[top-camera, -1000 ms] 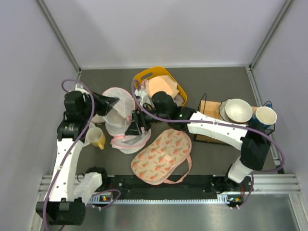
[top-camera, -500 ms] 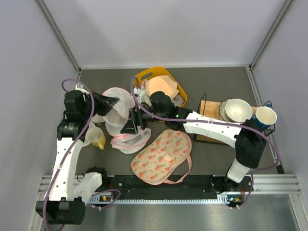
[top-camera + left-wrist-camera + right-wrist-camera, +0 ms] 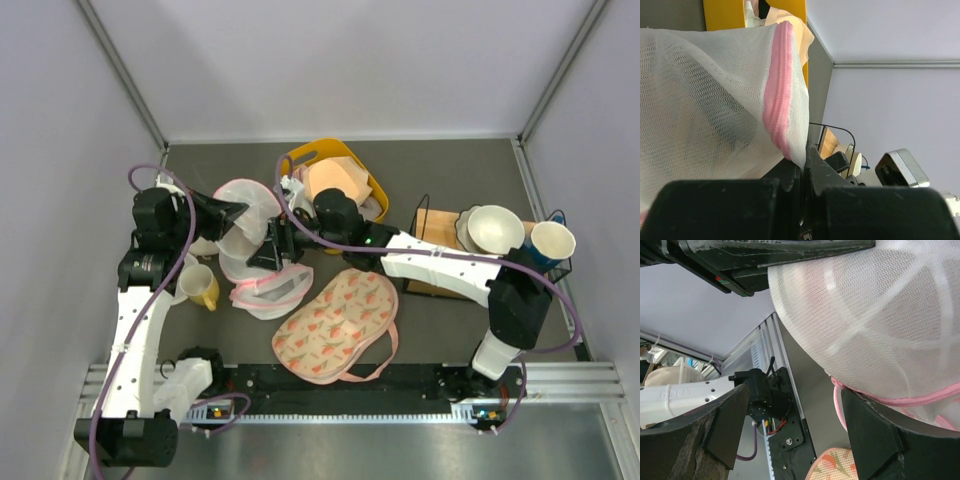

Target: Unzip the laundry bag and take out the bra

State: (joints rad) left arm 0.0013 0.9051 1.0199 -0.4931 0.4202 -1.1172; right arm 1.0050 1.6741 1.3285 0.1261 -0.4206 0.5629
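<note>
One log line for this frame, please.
left gripper: shut on laundry bag at pink zipper edge | right gripper: open, at bag's dome | bra: not visible | zipper open or closed: cannot tell

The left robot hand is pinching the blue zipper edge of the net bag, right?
No, the zipper edge is pink, not blue. The left wrist view shows the left gripper pinching the net bag there.
</note>
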